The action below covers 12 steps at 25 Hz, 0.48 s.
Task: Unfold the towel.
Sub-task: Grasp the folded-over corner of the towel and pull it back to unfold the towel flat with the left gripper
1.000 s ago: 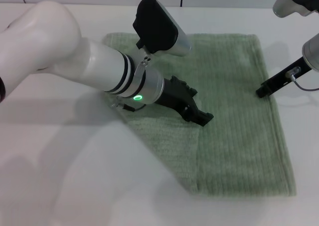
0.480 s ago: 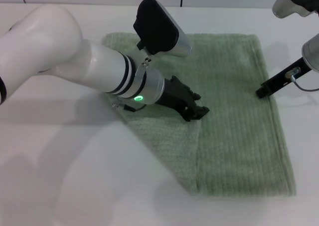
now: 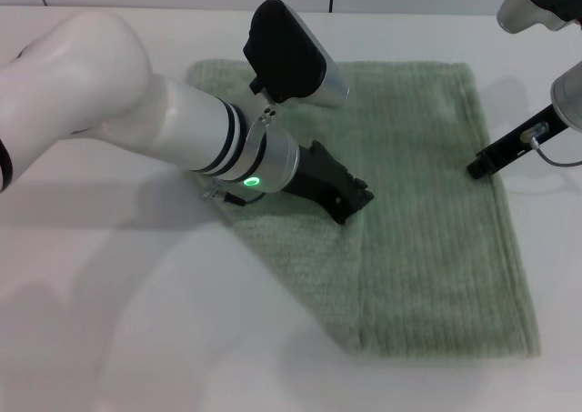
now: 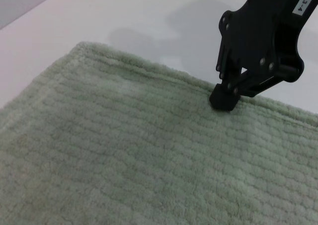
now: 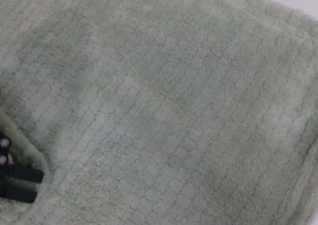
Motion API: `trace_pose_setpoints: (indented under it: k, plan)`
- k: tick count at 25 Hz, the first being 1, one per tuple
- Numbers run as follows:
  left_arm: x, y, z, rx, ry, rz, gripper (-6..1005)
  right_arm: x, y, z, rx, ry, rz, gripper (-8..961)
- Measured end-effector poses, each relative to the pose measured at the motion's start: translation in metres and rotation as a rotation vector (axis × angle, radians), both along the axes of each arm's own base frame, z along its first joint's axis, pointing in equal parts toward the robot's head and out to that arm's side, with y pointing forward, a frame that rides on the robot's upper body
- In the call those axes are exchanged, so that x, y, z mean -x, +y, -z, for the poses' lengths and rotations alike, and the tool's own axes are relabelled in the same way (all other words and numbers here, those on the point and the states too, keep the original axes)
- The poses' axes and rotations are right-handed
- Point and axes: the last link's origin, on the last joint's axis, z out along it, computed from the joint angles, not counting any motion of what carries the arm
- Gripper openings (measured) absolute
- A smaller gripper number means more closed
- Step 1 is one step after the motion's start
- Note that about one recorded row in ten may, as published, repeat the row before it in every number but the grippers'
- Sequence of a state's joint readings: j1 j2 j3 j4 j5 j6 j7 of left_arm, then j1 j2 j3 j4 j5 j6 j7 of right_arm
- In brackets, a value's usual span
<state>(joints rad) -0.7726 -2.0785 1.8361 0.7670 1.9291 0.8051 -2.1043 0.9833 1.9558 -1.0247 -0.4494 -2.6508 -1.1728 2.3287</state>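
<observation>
Lying flat on the white bench: one towel, pale sage green, ribbed terry, hemmed, with a folded-over flap whose edge runs down its middle toward the near hem. Left claw: mine, black, reaching in from the left over the towel's centre, tips down at the flap's edge and still closing on the towel there. Right claw: also mine, black, at the towel's right hem, its tip touching the cloth just at the border where towel meets bench; its fingers are closed. Left wrist view: the right claw planted on the hem, bare bench beyond. Right wrist view: towel fills the field.
</observation>
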Motion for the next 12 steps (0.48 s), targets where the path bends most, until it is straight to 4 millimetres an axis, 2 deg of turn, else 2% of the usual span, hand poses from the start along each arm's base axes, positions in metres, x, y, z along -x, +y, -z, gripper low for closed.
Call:
trace_pose_setpoints:
  k: [7, 12]
  plan:
    - [0.0001, 0.0014, -0.0010, -0.009, -0.004, 0.005, 46, -0.0002, 0.0003, -0.0002, -0.001, -0.002, -0.001, -2]
    - [-0.0046, 0.0022, -0.0057, -0.004, -0.017, 0.014, 41, -0.0012, 0.0003, -0.0006, -0.002, -0.009, -0.002, -1]
